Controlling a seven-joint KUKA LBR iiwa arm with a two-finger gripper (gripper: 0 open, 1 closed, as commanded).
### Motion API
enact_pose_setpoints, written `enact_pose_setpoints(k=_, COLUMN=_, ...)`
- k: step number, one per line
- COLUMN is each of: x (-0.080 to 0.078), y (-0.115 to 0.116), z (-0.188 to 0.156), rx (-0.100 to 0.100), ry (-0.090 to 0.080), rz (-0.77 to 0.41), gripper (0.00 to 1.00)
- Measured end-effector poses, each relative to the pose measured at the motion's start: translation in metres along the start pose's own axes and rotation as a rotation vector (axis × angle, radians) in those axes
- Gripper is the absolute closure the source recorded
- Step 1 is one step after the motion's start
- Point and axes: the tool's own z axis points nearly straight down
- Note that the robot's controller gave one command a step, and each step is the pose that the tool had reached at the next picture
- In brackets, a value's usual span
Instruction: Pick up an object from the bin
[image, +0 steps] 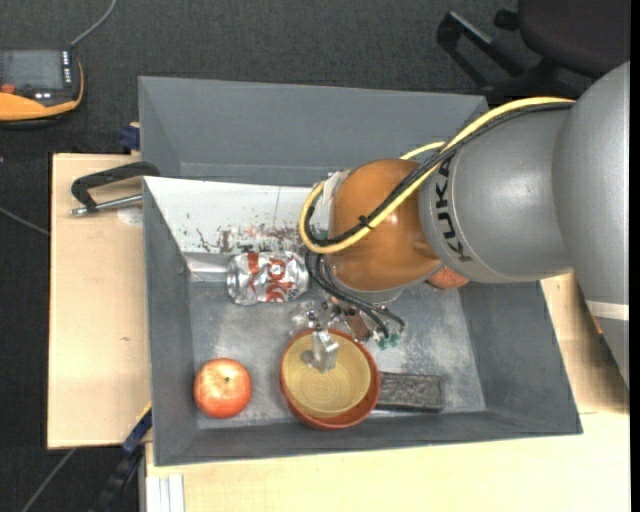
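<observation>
My gripper (324, 352) hangs under the orange wrist cover at the bin's middle, its metal tip reaching down into a round wooden bowl with a red rim (330, 398) near the front wall. A crushed red and white drink can (264, 277) lies just behind and to the left of the gripper. A dark flat rectangular block (409, 392) lies right of the bowl, touching its edge. A red and yellow apple (222, 388) sits at the front left, apart from the gripper.
A small part of an orange-red thing (449, 279) peeks out from under the arm at the right. The arm and its cover hide the bin's middle and right rear. Bare floor shows at the left and the far right front.
</observation>
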Motion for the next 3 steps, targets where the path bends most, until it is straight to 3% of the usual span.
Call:
enact_pose_setpoints(k=1, x=-0.045, y=0.019, z=-0.229, rx=0.001, ry=-0.016, rz=0.087, gripper=1.0)
enact_pose_setpoints(k=2, x=-0.029, y=0.012, z=-0.218, rx=0.003, ry=-0.016, rz=-0.168, gripper=1.0)
enact_pose_setpoints(k=3, x=-0.073, y=0.048, z=-0.181, rx=0.002, ry=-0.02, rz=-0.33, gripper=1.0)
